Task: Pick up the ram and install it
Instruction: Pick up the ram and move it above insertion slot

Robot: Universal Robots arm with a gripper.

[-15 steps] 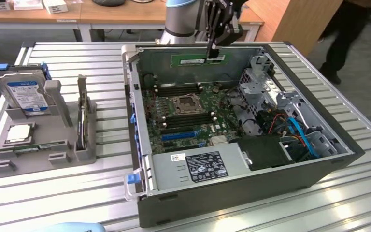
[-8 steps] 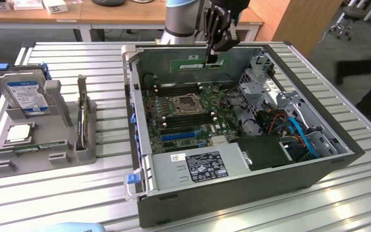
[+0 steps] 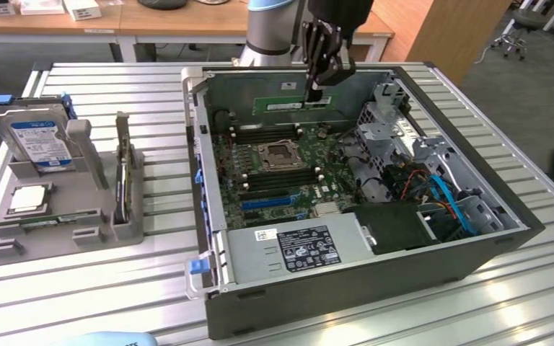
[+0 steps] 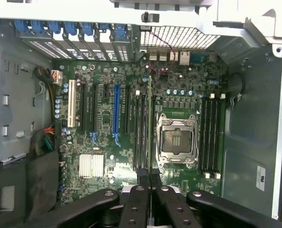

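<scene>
The ram (image 4: 150, 118) is being held in the clamped claw (image 4: 150, 178), exterior-view twelve o'clock of the CPU socket (image 3: 279, 155); slot alignment is being required.

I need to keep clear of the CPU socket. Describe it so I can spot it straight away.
Look inside the open computer case, at the green motherboard lying on its floor. Near the board's middle sits the CPU socket: a square silver metal frame with a dark centre, unlike the long, narrow black memory slots that flank it on two sides.
</scene>
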